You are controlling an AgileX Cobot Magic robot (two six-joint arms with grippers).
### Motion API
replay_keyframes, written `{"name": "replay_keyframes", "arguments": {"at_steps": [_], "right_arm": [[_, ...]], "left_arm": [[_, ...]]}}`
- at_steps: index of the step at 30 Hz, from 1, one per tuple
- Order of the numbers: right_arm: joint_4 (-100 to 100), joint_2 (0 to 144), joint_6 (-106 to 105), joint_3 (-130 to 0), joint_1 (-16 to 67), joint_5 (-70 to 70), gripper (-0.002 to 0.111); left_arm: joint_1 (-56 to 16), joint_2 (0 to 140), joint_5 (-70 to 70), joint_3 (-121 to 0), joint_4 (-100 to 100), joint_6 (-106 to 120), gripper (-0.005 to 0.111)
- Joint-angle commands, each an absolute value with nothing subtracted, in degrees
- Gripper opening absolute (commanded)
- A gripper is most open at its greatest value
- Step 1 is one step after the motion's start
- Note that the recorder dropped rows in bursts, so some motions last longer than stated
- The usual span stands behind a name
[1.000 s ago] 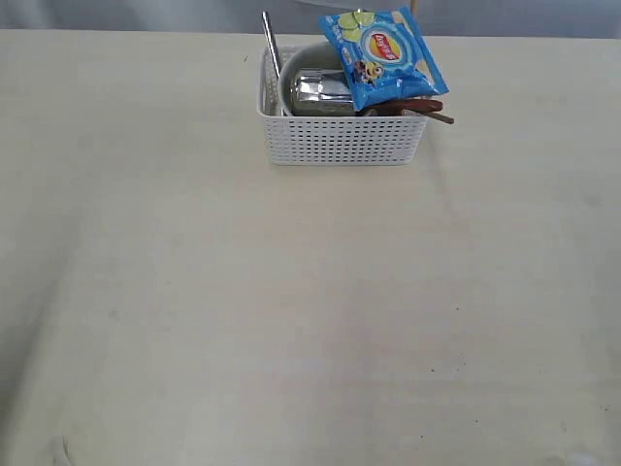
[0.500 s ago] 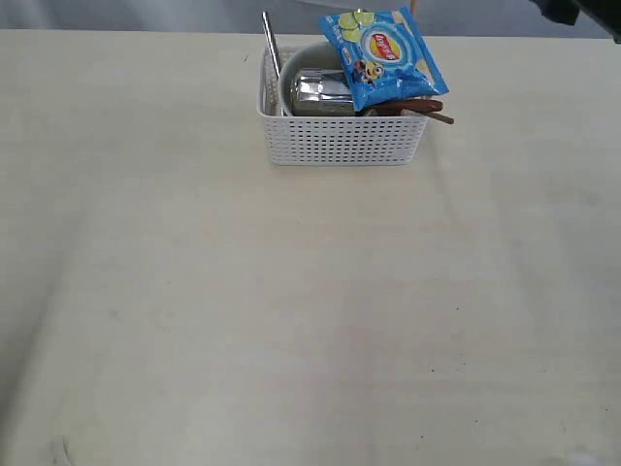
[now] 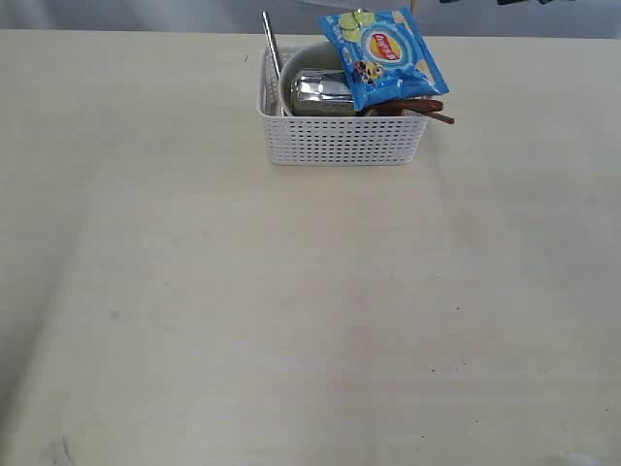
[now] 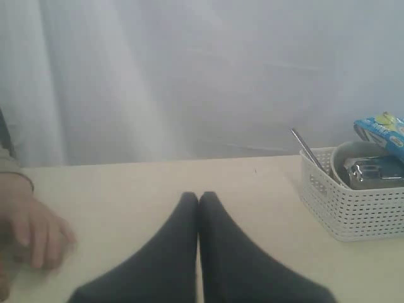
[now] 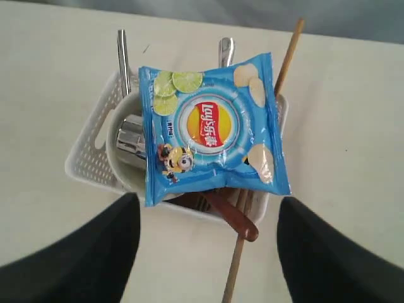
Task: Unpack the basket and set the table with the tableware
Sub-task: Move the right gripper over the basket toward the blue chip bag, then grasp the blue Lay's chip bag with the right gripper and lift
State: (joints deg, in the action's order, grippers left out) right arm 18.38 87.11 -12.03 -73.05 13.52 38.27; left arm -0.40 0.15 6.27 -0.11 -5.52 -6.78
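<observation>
The white basket (image 3: 340,144) stands at the far middle of the table (image 3: 291,320). A blue chip bag (image 5: 208,132) lies on top of the tableware in it. Beneath the bag I see a cream bowl (image 5: 118,170) holding a steel cup (image 5: 129,144). A steel knife (image 5: 123,53), another steel handle (image 5: 225,50), a wooden spoon (image 5: 232,219) and chopsticks (image 5: 288,53) stick out over the rim. My right gripper (image 5: 208,201) hangs open above the basket's near side, holding nothing. My left gripper (image 4: 199,197) is shut and empty over bare table, well to the side of the basket (image 4: 353,211).
A person's hand (image 4: 31,230) rests on the table in the left wrist view, on the side away from the basket. A pale curtain (image 4: 189,76) backs the table's far edge. Dark parts of the right arm (image 3: 509,2) show at the exterior view's top edge.
A dark part of the right arm came in at the exterior view's top right corner and has moved left along the top edge. The basket and its contents have not moved.
</observation>
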Motion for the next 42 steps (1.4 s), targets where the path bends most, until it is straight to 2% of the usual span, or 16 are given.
{"name": "replay_keyframes", "arguments": {"at_steps": [1, 14, 26, 33, 42], "right_arm": [[20.1, 93.7, -16.1, -79.3, 14.5, 42.7, 0.060], [24.6, 110.4, -22.3, -94.1, 24.8, 35.6, 0.060], [25.5, 122.6, -22.3, -104.6, 25.5, 31.5, 0.060], [25.6, 123.8, -22.3, -106.6, 25.5, 31.3, 0.060], [25.9, 123.8, -19.9, -112.7, 25.8, 39.5, 0.060]], "left_arm": [[-0.7, 0.0, 5.9, 0.0, -5.3, -6.8, 0.000], [-0.7, 0.0, 5.9, 0.0, -5.3, -6.8, 0.000], [-0.7, 0.0, 5.9, 0.0, -5.3, -6.8, 0.000], [-0.7, 0.0, 5.9, 0.0, -5.3, -6.8, 0.000], [-0.7, 0.0, 5.9, 0.0, -5.3, -6.8, 0.000]]}}
